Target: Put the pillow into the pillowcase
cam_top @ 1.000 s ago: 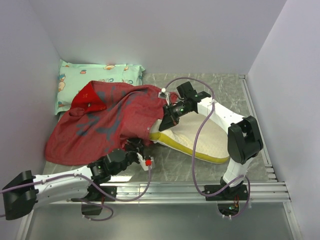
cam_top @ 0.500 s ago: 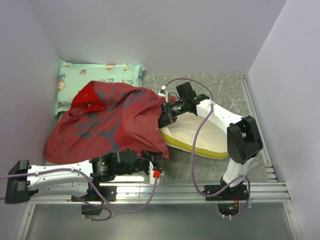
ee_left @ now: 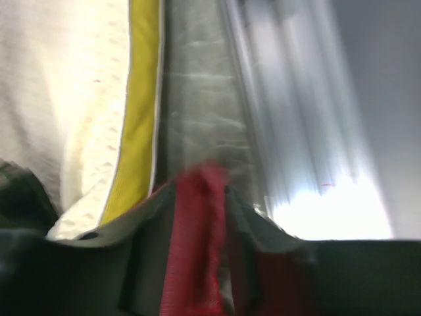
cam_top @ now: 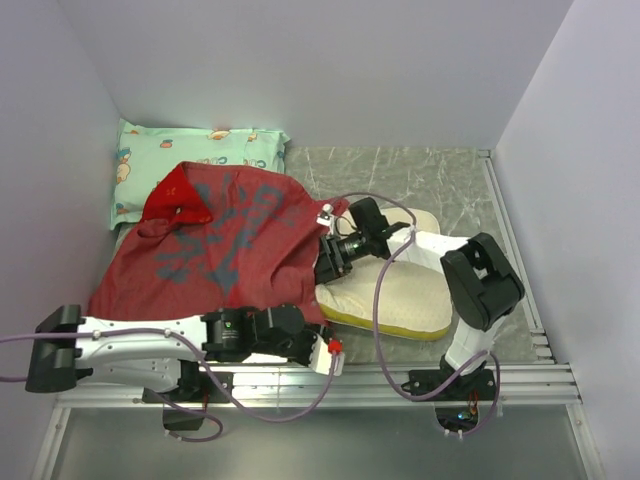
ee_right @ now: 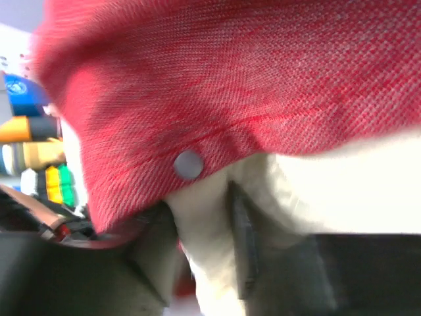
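The red pillowcase, dull side up with grey blotches, is spread over the left and middle of the table. The cream pillow with its yellow edge band sticks out of it on the right. My right gripper sits at the case's mouth. In the right wrist view the gripper is open, a fold of cream pillow bulging between its fingers under the red hem. My left gripper is at the case's front corner; close up it is open with red pillowcase fabric loose between the fingers.
A mint-green printed pillow lies at the back left, partly under the case. An aluminium rail runs along the near edge. Walls close in at left, back and right. Grey marble table shows at the back right.
The left arm swung right along the front edge, drawing the case's hem farther over the pillow. The right gripper came nearer. Both pairs of jaws have parted.
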